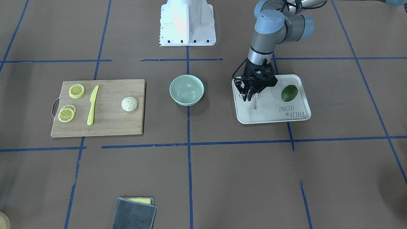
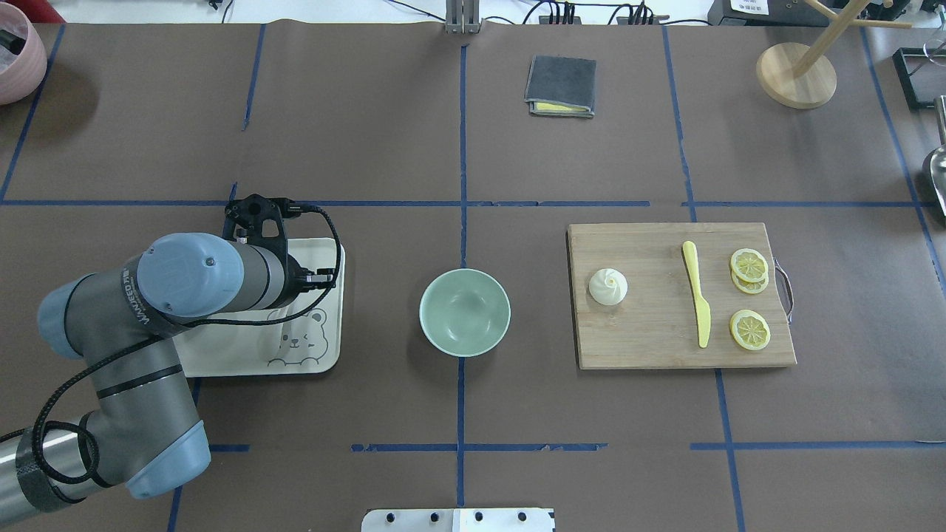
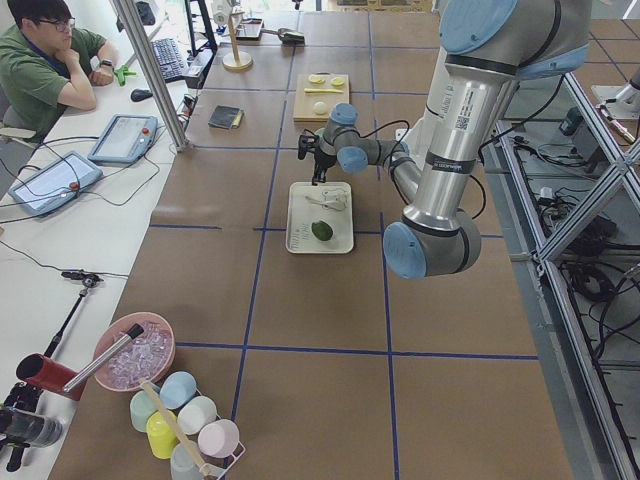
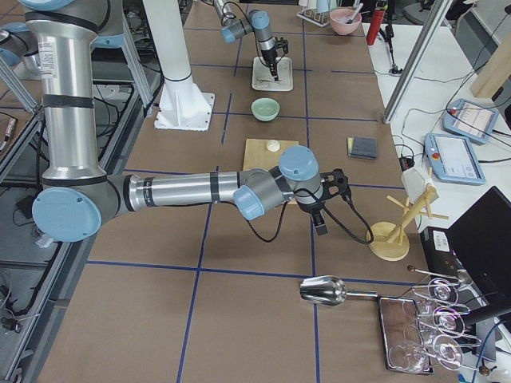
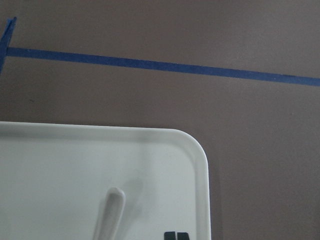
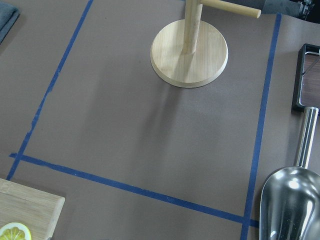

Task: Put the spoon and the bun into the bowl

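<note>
The pale spoon (image 1: 254, 104) lies on the white tray (image 1: 273, 116); the left wrist view shows its handle (image 5: 111, 212) near the tray's corner. My left gripper (image 1: 248, 97) points down just above the spoon's end, fingers together, holding nothing; its dark fingertips (image 5: 176, 235) show beside the handle. The mint-green bowl (image 1: 186, 90) stands empty at the table's middle (image 2: 465, 312). The white bun (image 1: 129, 104) sits on the wooden cutting board (image 1: 108, 127). My right gripper (image 4: 321, 223) hovers beyond the board's far side; I cannot tell if it is open.
A green avocado (image 1: 289, 93) lies on the tray. A yellow knife (image 1: 92, 105) and lemon slices (image 1: 77, 91) share the board. A grey cloth (image 1: 135, 213), a wooden stand (image 6: 189, 57) and a metal scoop (image 6: 290, 205) lie farther out.
</note>
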Controlling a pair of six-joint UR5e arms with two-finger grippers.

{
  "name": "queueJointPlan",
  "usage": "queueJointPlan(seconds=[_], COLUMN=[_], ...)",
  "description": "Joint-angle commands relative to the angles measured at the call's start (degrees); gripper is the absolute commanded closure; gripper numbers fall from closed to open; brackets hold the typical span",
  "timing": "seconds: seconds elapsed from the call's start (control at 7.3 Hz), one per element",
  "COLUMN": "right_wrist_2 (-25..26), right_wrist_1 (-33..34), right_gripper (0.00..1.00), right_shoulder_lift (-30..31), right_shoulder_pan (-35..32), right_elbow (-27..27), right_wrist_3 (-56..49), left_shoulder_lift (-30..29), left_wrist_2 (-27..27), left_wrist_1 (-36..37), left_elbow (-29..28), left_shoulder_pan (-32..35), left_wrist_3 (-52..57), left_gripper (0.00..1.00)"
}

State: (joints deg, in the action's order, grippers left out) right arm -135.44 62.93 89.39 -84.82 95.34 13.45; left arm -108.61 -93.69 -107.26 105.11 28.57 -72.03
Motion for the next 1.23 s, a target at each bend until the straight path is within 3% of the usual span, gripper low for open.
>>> queueJointPlan(seconds=[0.0,0.27,0.68,0.82,0.96,1.1], right_wrist_2=[0.0,0.0,0.0,0.0,0.0,0.0], right_wrist_1=[0.0,0.0,0.0,0.0,0.0,0.0], right_gripper=[0.00,0.00,0.00,0.00,0.00,0.00], right_shoulder_lift=[0.0,0.0,0.0,0.0,0.0,0.0], right_shoulder_pan=[0.0,0.0,0.0,0.0,0.0,0.0], right_elbow=[-0.1,0.0,-0.1,-0.1,0.0,-0.1], right_wrist_3=[0.0,0.0,0.0,0.0,0.0,0.0], left_shoulder_lift=[2.0,3.2,4.7,4.7,4.7,5.0], left_wrist_2=[-0.2,-0.6,-0.4,-0.3,-0.4,-0.6], left_wrist_1=[-0.4,-0.5,-0.8,-0.8,-0.8,-0.8], left_elbow=[1.3,1.2,-0.8,-0.7,-0.6,0.1], left_shoulder_pan=[0.2,0.4,-0.2,-0.5,-0.5,-0.5], left_wrist_3=[1.5,11.1,11.3,10.8,10.7,10.9], left_gripper=[0.00,0.00,0.00,0.05,0.25,0.27])
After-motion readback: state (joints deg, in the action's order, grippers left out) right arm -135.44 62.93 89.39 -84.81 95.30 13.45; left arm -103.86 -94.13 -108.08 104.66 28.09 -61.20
